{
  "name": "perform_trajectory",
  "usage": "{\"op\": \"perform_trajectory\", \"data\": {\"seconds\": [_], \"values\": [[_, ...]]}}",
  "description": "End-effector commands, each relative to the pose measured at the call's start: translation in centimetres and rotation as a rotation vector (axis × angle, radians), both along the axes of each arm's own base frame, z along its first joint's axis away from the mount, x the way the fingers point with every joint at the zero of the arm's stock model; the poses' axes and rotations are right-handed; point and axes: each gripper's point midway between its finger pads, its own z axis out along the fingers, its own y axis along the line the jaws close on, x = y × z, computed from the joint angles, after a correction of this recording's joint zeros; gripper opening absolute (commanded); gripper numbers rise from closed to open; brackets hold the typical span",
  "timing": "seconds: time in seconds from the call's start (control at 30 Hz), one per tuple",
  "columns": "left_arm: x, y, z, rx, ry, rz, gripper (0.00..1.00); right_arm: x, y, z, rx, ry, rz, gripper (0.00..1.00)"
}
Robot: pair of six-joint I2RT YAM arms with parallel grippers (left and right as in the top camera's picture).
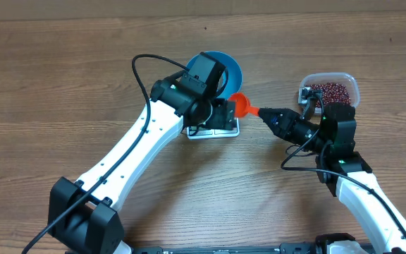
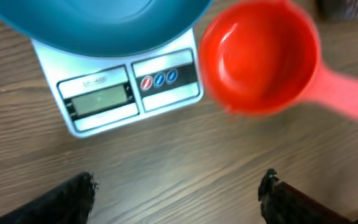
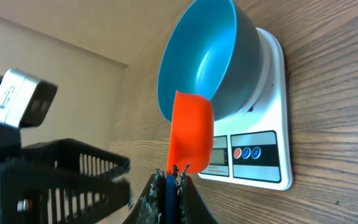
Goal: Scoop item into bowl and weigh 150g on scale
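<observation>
The blue bowl (image 1: 225,69) stands on the white scale (image 1: 214,129); its inside looks bare in the right wrist view (image 3: 197,56). My right gripper (image 1: 268,116) is shut on the handle of an orange-red scoop (image 1: 241,105), whose cup hovers just right of the bowl and above the scale's button corner (image 2: 166,78). The scoop's cup (image 2: 260,59) looks bare inside. The beans (image 1: 328,90) lie in a clear tub behind the right arm. My left gripper (image 2: 179,199) hangs open over the front part of the scale, nothing between its fingers.
The clear tub (image 1: 347,79) sits at the right rear, close to the right wrist. The left arm (image 1: 154,134) reaches diagonally across the table's middle to the scale. The left gripper's black body (image 3: 61,180) is close beside the scoop.
</observation>
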Motion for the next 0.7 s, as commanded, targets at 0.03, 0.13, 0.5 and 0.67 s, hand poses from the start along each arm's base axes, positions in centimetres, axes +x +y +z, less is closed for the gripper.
{"op": "perform_trajectory", "data": {"seconds": [0.03,0.13,0.5,0.67], "values": [[-1.3,1.0,1.5,0.062,-0.054,-0.224,0.68,0.9,-1.6,0.8,-0.019,-0.037,-0.029,0.04],[-2.2,1.7,1.1,0.104,-0.037,-0.313,0.53,0.9,-2.5,0.9,-0.007,-0.033,-0.033,0.04],[-1.7,2.1,0.7,0.172,-0.099,-0.445,0.04,0.1,-3.8,1.9,0.060,-0.056,0.031,0.04],[-1.0,2.0,-1.2,0.195,-0.106,-0.453,0.04,0.1,-3.8,1.9,0.059,-0.057,0.031,0.04]]}}
